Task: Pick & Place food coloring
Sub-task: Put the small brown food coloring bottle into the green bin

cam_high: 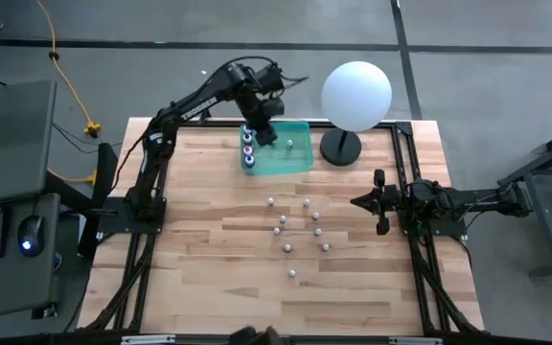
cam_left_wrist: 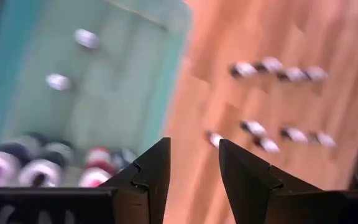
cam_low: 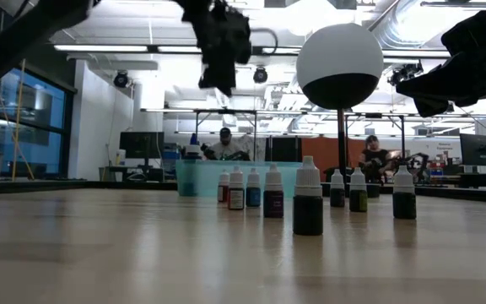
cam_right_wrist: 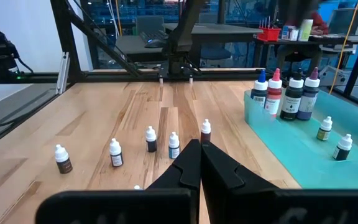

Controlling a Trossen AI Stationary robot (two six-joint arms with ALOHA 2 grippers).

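Several tiny white-capped food coloring bottles (cam_high: 295, 225) stand upright on the wooden table, seen also in the low view (cam_low: 308, 201) and the right wrist view (cam_right_wrist: 151, 138). A teal tray (cam_high: 300, 158) near the far edge holds several larger bottles (cam_right_wrist: 284, 93) along one wall and two tiny ones (cam_right_wrist: 325, 129). My left gripper (cam_high: 265, 132) hangs above the tray, open and empty (cam_left_wrist: 194, 168). My right gripper (cam_high: 356, 201) waits at the table's right side, shut (cam_right_wrist: 199, 163), pointing toward the bottles.
A big white sphere on a black base (cam_high: 356, 96) stands just right of the tray (cam_low: 205, 177). Bare wood lies toward the table's near edge (cam_high: 257, 297). People sit at desks in the room beyond the table (cam_low: 224, 145).
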